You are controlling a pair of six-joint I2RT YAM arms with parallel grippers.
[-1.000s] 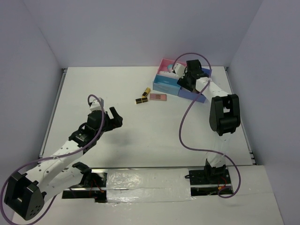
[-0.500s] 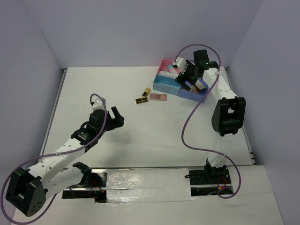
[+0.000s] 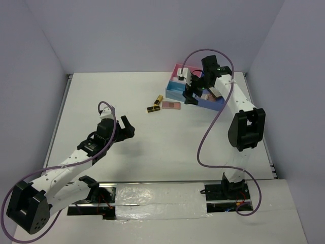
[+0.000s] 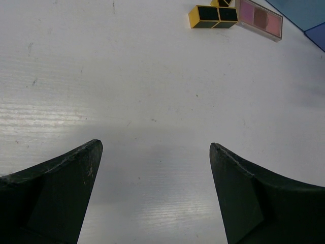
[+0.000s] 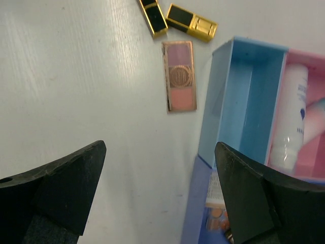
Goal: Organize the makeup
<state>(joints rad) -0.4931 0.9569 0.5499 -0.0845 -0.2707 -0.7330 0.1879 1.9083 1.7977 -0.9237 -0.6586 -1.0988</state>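
Observation:
Two black-and-gold lipsticks [image 3: 159, 99] [image 3: 153, 109] and a flat pink palette [image 3: 171, 105] lie on the white table, left of the pink-and-blue box [image 3: 175, 93]. In the right wrist view the lipsticks [image 5: 192, 22] [image 5: 153, 18] and the palette [image 5: 180, 76] lie beyond the open fingers. A white tube [image 5: 292, 122] rests in the box's pink compartment, and an orange-toned palette [image 5: 216, 216] lies in the dark blue one. My right gripper [image 3: 189, 94] [image 5: 160, 147] hangs open and empty over the box's front edge. My left gripper [image 3: 128, 125] [image 4: 156, 145] is open and empty over bare table, well short of a lipstick [image 4: 213, 16] and the palette [image 4: 259, 18].
The box [image 5: 249, 101] stands at the back right, its light blue compartment empty. White walls close in the table on the left, back and right. The right arm's purple cable [image 3: 203, 137] loops over the right half of the table.
My right gripper has swung left from above the box's compartments to the box's front edge, and its jaws have widened. The left arm has crept slightly forward.

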